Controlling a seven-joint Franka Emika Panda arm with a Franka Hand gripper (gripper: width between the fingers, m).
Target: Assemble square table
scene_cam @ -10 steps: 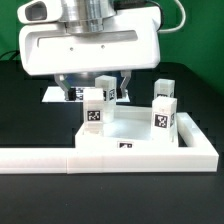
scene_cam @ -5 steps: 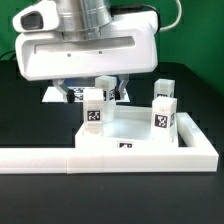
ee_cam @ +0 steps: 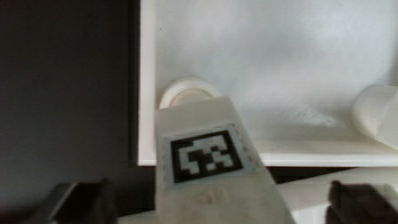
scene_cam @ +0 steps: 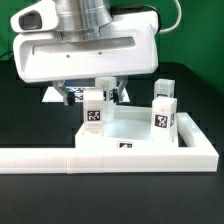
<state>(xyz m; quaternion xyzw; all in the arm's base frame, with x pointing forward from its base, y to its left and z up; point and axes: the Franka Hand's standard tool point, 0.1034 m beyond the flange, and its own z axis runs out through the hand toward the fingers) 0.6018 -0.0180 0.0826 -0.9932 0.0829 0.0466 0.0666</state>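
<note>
End effector lowered over a tagged leg at the tabletop's front edge

The arm hangs straight down from upper centre, end effector (scene_cam: 97, 96) straddling the leg (scene_cam: 95, 112); its fingers (ee_cam: 75, 203) flank the block with gaps, not gripping. The square tabletop (scene_cam: 135, 137) lies mid-frame on the black bench (scene_cam: 30, 120).

The exterior view faces the tabletop (scene_cam: 130, 135) low and near; the wrist view looks down close on its leg (ee_cam: 214, 150).
</note>
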